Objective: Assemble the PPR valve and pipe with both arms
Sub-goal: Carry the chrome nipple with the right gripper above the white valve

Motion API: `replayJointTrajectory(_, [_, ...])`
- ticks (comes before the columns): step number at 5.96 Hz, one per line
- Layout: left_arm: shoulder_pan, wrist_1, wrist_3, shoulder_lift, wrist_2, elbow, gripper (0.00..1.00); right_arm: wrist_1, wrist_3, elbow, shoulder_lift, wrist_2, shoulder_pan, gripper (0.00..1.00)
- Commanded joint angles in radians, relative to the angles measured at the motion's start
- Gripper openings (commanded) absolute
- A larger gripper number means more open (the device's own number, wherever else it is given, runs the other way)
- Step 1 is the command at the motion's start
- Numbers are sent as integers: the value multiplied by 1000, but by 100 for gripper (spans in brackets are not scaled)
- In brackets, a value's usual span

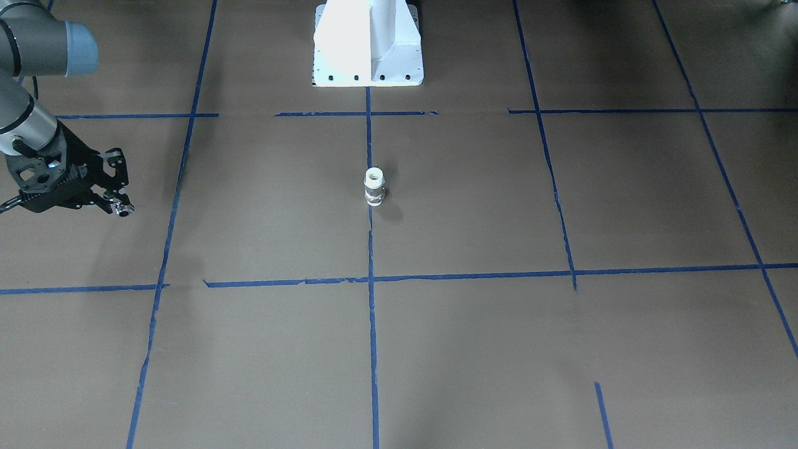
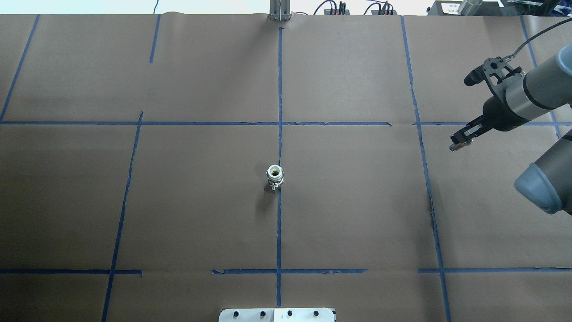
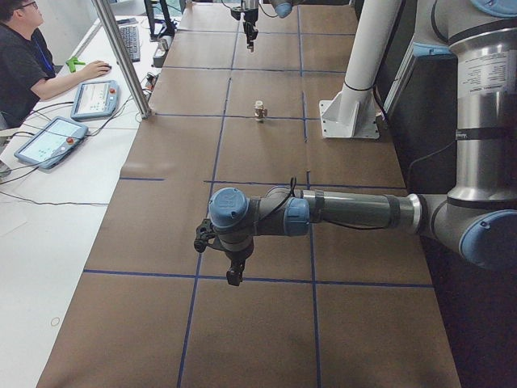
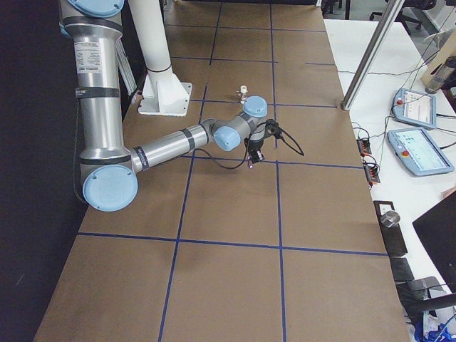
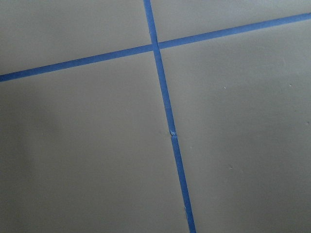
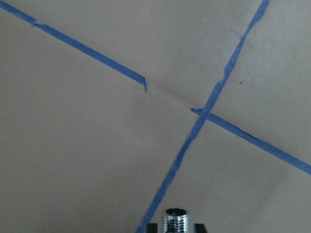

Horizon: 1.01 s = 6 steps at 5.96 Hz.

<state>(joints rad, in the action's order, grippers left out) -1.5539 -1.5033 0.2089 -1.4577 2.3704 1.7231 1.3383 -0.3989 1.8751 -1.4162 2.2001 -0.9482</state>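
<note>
A small white PPR valve [image 1: 374, 187] with a metal collar stands upright at the table's centre on a blue tape line; it also shows in the overhead view [image 2: 275, 175]. My right gripper [image 1: 120, 206] hovers far to the robot's right of it [image 2: 456, 145]. It is shut on a short chrome threaded pipe piece [image 6: 176, 221], whose tip sticks out [image 1: 123, 211]. My left gripper [image 3: 234, 275] hangs above the table at the robot's left end and shows only in the exterior left view. I cannot tell whether it is open or shut. The left wrist view shows only paper and tape.
The white pedestal base [image 1: 368, 50] stands at the robot's edge of the table. Blue tape lines [image 2: 279, 223] grid the brown paper. A metal post [image 3: 121, 56], tablets [image 3: 48, 139] and a seated operator [image 3: 24, 56] are beside the far edge.
</note>
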Motion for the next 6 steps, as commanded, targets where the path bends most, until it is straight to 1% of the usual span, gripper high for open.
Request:
replayJointTrajectory(1, [0,0,-2,-1,0,1,100,4,-113,-1,95,-2,55,0])
replayJointTrajectory(2, [0,0,-2,-1,0,1,100,72,-120,1,170,-5,93,0])
replayJointTrajectory(3, [0,0,-2,-1,0,1,100,146,-120,1,254,-29,130,0])
replayJointTrajectory(4, [0,0,-2,-1,0,0,100,154,-120,1,297,-80,166,0])
replayJointTrajectory(6, [0,0,-2,-1,0,0,100,156,-121,1,341,-97,212,0])
